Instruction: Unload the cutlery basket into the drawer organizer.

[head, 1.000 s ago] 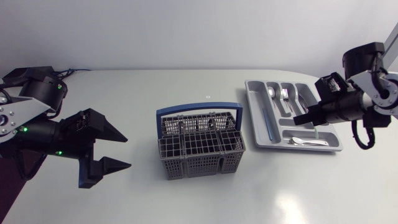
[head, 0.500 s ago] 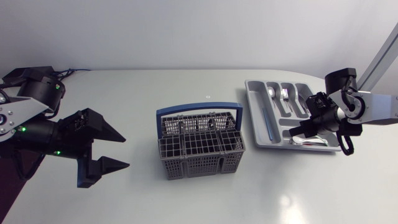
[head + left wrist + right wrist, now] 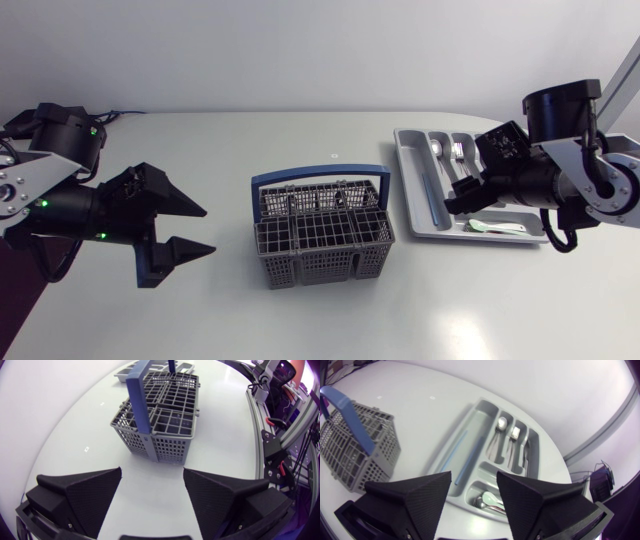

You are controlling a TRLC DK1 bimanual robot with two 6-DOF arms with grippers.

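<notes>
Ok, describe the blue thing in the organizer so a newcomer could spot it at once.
Find the grey drawer organizer at the table's right, beside the cutlery basket. In its long compartment nearest the basket lies a thin blue stick. It is the only blue piece; the rest is shiny silver cutlery and a pale green spoon.

We read no text, label, number or sign on anything in view. One tiny mark (image 3: 334,154) sits on the table (image 3: 300,320) just beyond the basket (image 3: 322,235); it is too small for us to make out.
</notes>
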